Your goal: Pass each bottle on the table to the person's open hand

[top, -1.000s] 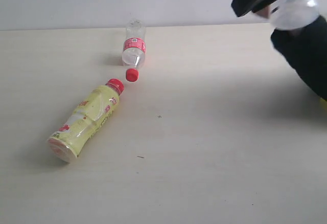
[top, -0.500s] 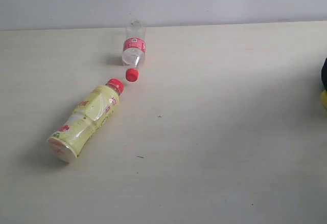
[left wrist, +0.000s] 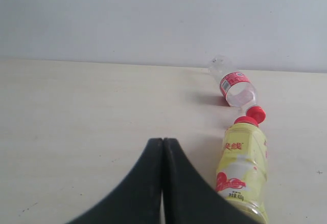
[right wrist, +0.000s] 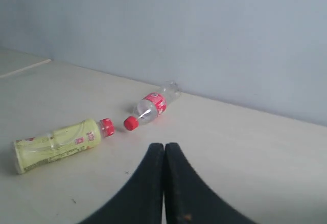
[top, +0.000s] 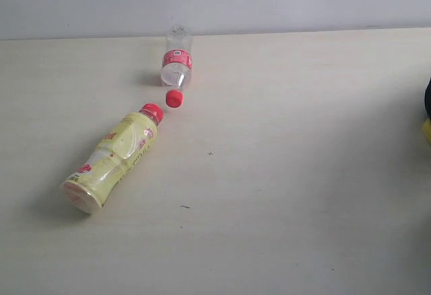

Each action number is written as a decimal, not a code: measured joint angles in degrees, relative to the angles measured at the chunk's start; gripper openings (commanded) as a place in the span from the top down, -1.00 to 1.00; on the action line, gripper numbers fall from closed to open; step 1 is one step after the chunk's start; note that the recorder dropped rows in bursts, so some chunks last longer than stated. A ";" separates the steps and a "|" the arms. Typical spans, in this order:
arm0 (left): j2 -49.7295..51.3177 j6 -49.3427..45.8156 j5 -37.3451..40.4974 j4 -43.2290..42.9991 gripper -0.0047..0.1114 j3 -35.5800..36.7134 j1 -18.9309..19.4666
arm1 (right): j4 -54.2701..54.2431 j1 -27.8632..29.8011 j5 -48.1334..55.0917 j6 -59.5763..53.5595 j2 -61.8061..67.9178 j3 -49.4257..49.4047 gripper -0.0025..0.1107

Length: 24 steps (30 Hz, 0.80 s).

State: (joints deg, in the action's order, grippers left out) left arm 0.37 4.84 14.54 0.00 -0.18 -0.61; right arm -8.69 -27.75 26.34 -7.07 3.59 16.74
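From the exterior view I have two bottles lying on their sides on the table (top: 289, 187), left of the middle. The yellow bottle (top: 114, 157) lies nearer the camera and the small clear bottle (top: 176, 66) beyond it by the far edge. Their red caps point at each other, close but apart. A dark shape sits at the right edge; I cannot tell what it is. Neither gripper shows here, and the person's hand is in none of my views.

In the left wrist view the left gripper (left wrist: 163, 141) has its jaws pressed together on nothing and hangs above bare table. The yellow bottle lies just beside it, with the clear one further on.

In the right wrist view the right gripper (right wrist: 164, 145) is likewise closed tight and empty. Both bottles lie well ahead of it.

I judge the clear bottle to be empty, so it should be light, with thin walls that dent under a hard squeeze. I would take it across the labelled band, where it looks stiffest. The yellow one looks sturdier and possibly fuller, so heavier. Its smooth round body could roll or slip. I would close across the narrower waist in its middle, jaws square to its length.
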 measured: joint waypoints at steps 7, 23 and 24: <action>0.00 0.00 0.00 0.00 0.92 0.00 0.00 | -2.32 0.00 -2.85 -8.79 0.00 -3.33 0.96; 0.00 0.00 0.00 0.00 0.92 0.00 0.00 | -3.13 0.00 -4.58 -10.98 -0.91 -3.33 0.96; 0.00 0.00 0.00 0.00 0.92 0.00 0.00 | -3.13 0.00 -4.58 -10.98 -0.91 -3.33 0.96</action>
State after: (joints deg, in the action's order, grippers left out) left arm 0.37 4.84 14.54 0.00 -0.18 -0.61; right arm -11.82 -27.75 21.75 -18.06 2.68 13.42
